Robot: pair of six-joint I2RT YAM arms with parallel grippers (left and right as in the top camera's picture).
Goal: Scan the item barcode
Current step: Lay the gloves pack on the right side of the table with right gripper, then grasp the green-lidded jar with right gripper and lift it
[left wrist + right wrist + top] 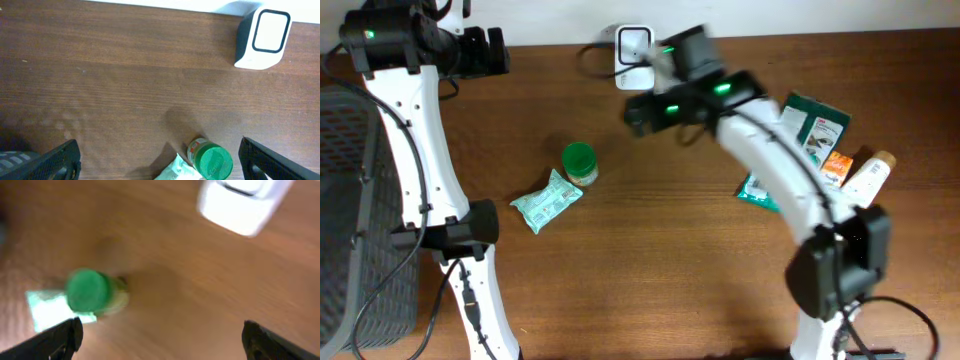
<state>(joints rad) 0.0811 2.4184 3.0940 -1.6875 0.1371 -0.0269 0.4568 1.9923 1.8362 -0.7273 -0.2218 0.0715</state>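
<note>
Dark wooden table [650, 270], a pale wall along its far edge, and the landmark is the white scanner [633, 50] parked at the back. Nearer the robot than the scanner and off to its left is the green-capped jar [580, 163]. It looks upright, with a mint-coloured packet [547, 200] tucked against its far side from the scanner, touching as far as I can tell. The right gripper [162, 325] hangs between the scanner and the jar, fingers spread wide with only bare wood between them. The left gripper [160, 147] sits well to the scanner's left at the back edge, also wide apart and empty. A heap of pouches [815, 122] and a white bottle [868, 180] wait well to the scanner's right. I'd call the jar small, light and rigid, so it won't crush. But its smooth round wall could twist or slip between two flat fingers. The best hold is probably square across the body just under the cap, or on the cap itself. Either keeps the label free, since the barcode likely sits there, though no view shows it. The jar is narrow, so a glancing touch could topple it onto the packet.
</note>
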